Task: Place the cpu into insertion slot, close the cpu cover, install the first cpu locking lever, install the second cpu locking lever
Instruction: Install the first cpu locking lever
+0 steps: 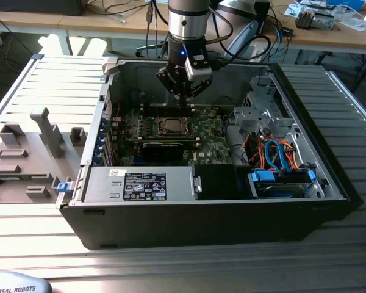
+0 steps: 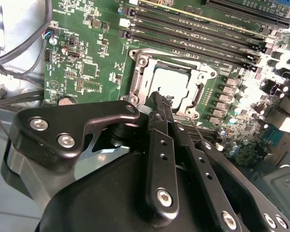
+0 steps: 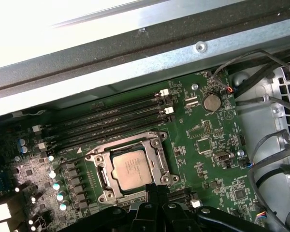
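Observation:
The cpu [image 3: 131, 169] lies flat in the insertion slot [image 1: 169, 127] on the green board, its dull silver top facing up. The cpu cover [image 3: 123, 146] lies down around the cpu [image 2: 174, 82] as a silvery frame [image 2: 144, 77]. My gripper [image 2: 157, 98] hangs just above the socket's edge with its black fingers shut together and nothing between them. In the exterior view the gripper [image 1: 184, 104] sits inside the open computer case, slightly behind the socket. In the first wrist view the fingertips [image 3: 157, 189] reach up to the socket's edge. I cannot tell how the locking levers stand.
Long black memory slots [image 3: 111, 118] run beside the socket, and a coin battery [image 3: 211, 102] sits nearby. A black card [image 1: 161, 148], a power supply [image 1: 140, 183] and a drive bay with blue and orange cables [image 1: 280, 159] crowd the case. A grey fixture plate [image 1: 24, 159] lies at the exterior view's left.

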`<move>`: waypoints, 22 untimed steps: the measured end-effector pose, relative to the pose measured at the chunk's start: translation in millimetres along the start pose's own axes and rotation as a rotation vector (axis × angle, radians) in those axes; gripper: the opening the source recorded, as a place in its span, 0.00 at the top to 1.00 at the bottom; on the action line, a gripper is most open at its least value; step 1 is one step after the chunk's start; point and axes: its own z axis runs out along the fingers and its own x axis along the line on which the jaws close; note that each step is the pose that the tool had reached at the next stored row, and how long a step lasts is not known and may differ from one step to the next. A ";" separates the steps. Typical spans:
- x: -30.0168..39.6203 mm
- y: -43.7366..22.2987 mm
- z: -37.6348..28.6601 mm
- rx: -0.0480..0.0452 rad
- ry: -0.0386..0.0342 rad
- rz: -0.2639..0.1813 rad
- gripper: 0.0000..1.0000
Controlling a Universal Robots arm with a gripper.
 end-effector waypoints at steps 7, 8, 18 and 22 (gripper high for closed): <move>0.0 0.0 0.0 -0.0003 -0.0004 -0.007 0.89; 0.0 0.0 0.0 -0.0003 -0.0005 -0.008 0.89; 0.0 0.0 0.0 -0.0009 -0.0014 -0.021 0.89; 0.0 0.0 0.0 -0.0011 -0.0016 -0.025 0.89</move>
